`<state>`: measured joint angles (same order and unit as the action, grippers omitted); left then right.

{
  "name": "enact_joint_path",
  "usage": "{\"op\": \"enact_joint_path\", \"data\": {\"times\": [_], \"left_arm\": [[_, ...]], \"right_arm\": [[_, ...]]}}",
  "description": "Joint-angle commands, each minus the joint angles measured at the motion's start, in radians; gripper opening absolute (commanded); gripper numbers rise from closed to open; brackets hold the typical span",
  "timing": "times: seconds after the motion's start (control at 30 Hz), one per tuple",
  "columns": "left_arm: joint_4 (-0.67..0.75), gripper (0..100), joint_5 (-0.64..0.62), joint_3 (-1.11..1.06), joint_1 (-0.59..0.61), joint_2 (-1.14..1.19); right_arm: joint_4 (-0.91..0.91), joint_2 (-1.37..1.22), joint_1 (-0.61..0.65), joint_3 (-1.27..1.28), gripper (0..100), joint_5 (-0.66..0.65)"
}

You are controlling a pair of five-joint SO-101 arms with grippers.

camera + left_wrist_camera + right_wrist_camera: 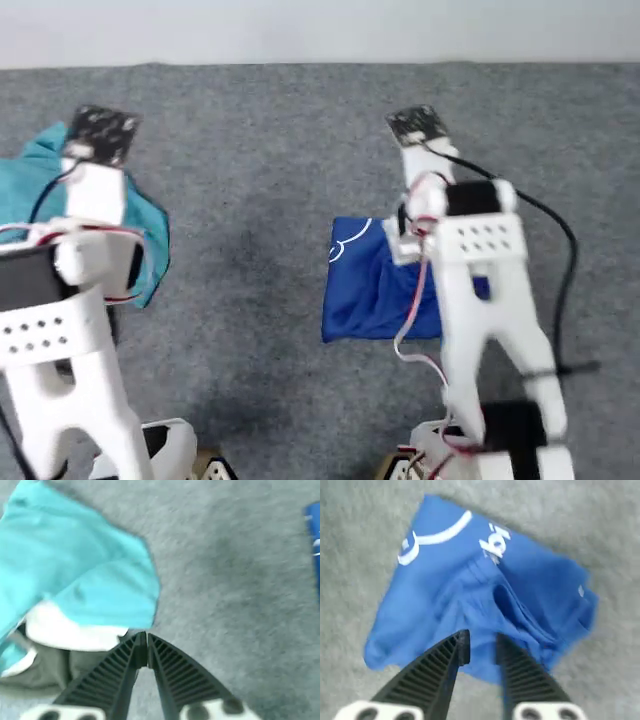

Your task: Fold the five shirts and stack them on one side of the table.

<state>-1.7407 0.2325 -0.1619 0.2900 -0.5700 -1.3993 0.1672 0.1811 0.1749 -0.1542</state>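
A folded blue shirt (365, 285) with white print lies on the grey table right of the middle. My right arm (470, 230) stands over it. My right gripper (481, 647) hangs just above the blue shirt (470, 580), near its crumpled edge, its fingers a little open with nothing between them. At the table's left side a teal shirt (150, 235) tops a pile under my left arm (90, 250). My left gripper (147, 641) is shut and holds nothing, its tip at the pile's edge, where the teal shirt (75, 565) lies over a white one (70, 632) and a grey one (45, 667).
Grey carpet-like table cover (250, 150) stretches bare between the two shirts and toward the far edge. The blue shirt's edge (314, 535) shows in the left wrist view, well away from the pile. Both arm bases stand at the near edge.
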Motion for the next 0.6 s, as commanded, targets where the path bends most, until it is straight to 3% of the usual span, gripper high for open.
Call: {"op": "enact_joint_path", "data": {"times": [0.0, 0.2, 0.43, 0.57], "left_arm": [[-0.011, 0, 0.031, -0.024, 0.081, -0.037], [-0.011, 0, 0.031, -0.039, 0.149, -0.035], [0.02, 0, 0.031, -0.039, 0.147, -0.035], [0.04, 0, 0.031, -0.039, 0.147, -0.034]], "right_arm": [[0.054, -0.142, 0.05, -0.149, 18.9, 0.055], [0.108, -0.423, 0.094, -0.319, 9.2, 0.054], [0.067, -0.619, 0.076, -0.376, 8.6, 0.054], [-0.045, -0.622, 0.018, -0.381, 7.2, 0.051]]}}
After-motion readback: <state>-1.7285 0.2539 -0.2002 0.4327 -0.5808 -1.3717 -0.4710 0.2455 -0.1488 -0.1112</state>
